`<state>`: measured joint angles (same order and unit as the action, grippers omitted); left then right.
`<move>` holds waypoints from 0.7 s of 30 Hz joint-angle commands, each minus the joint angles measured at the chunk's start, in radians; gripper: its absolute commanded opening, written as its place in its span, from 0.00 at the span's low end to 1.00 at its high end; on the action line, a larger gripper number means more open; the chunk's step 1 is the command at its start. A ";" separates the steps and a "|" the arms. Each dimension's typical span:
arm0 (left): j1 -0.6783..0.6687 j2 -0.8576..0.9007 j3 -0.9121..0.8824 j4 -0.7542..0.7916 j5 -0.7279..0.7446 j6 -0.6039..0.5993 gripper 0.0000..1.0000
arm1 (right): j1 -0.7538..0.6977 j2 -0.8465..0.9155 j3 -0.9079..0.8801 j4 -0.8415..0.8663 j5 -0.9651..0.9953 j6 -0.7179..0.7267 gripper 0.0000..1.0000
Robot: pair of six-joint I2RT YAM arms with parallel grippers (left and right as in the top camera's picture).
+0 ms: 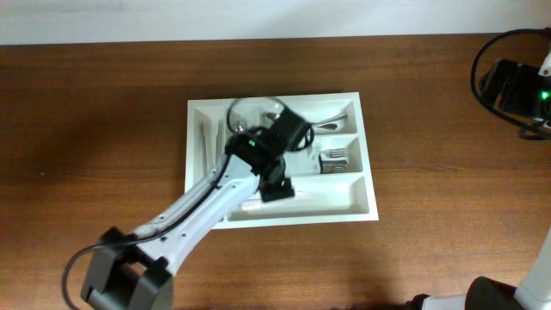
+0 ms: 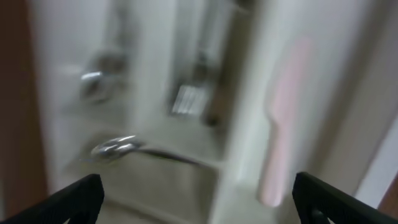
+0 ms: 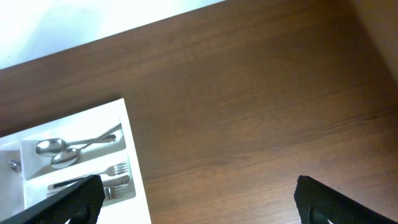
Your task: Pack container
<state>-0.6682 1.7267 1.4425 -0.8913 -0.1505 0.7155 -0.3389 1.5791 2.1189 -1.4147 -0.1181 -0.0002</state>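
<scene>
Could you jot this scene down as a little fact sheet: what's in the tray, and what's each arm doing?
tray: white, five compartments, on a brown table
spoons: far wide compartment
forks: middle wide compartment
pink item: near wide compartment, too blurred to identify
left gripper: open, over the tray, holding nothing
right gripper: open, over bare table beside the tray, holding nothing

White cutlery tray (image 1: 331,196); dark brown wood-grain table (image 1: 103,129); shiny silver spoons (image 3: 59,152) and forks (image 3: 115,170); pale pink utensil (image 2: 283,137).
</scene>
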 commanded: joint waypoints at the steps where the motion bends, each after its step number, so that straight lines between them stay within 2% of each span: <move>1: 0.042 -0.108 0.150 -0.063 -0.096 -0.267 0.99 | -0.003 -0.013 0.009 -0.001 -0.005 -0.003 0.99; 6: 0.174 -0.212 0.254 -0.188 -0.247 -0.520 0.99 | -0.003 -0.013 0.009 -0.001 -0.005 -0.003 0.99; 12: 0.448 -0.311 0.256 -0.314 -0.257 -0.789 0.99 | -0.003 -0.013 0.009 -0.001 -0.005 -0.003 0.99; 15: 0.563 -0.319 0.256 -0.377 -0.256 -0.838 0.99 | -0.003 -0.013 0.009 -0.001 -0.005 -0.003 0.99; 21: 0.694 -0.315 0.254 -0.435 -0.257 -0.838 0.99 | -0.003 -0.013 0.009 -0.001 -0.005 -0.003 0.99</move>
<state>-0.0109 1.4139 1.6951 -1.3174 -0.3985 -0.0734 -0.3389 1.5791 2.1189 -1.4147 -0.1181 -0.0006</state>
